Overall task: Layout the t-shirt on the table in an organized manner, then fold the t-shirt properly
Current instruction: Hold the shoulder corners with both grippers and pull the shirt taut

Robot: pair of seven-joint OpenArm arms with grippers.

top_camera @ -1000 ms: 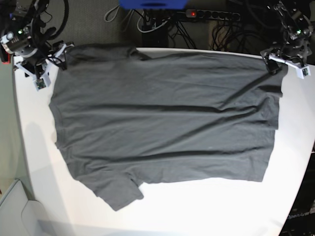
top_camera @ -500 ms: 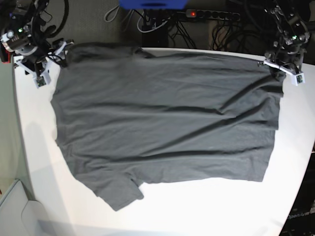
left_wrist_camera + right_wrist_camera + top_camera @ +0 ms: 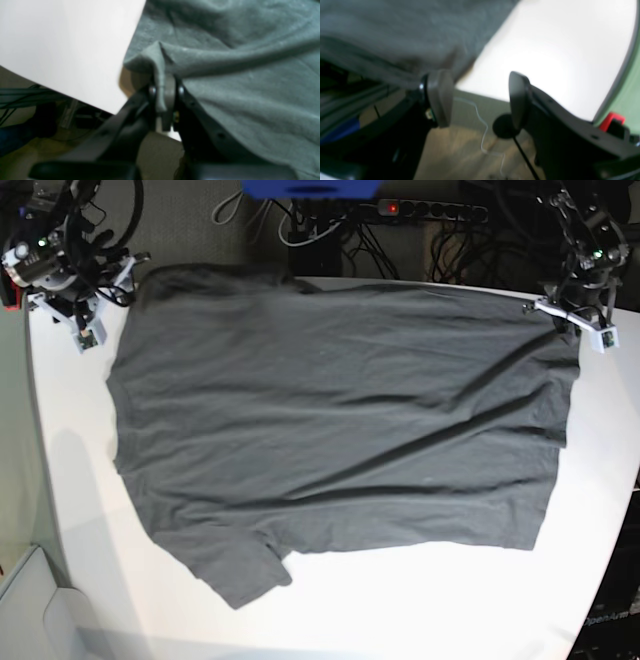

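Left end effector [image 3: 165, 100] now clamped on the t-shirt [image 3: 340, 420] hem corner at the far edge of the tabletop [image 3: 420, 600]. Was wide open a second ago, closed down fast. Wrist view shows a fold of cloth pinched between the shut jaws, corner bunched up and lifted just off the surface.

Right end effector [image 3: 477, 100] unchanged: jaws apart, holding nothing, moving slowly past the tabletop's rim just beside the shirt's sleeve-side edge (left finger [image 3: 438, 97] close to the cloth; touching or not, cannot tell, too blurred).

Shirt itself spread nearly flat across the tabletop, a few long diagonal creases through the body, one sleeve [image 3: 240, 570] sticking out at the near side. Since a second ago, far edge pulled a bit straighter, sleeve-side corner shifted slightly toward the rim.

Reads as: layout phase mostly done, one corner secured. Likely needs the matching grip on the right side before any tensioning or folding.

Containers: none in view.
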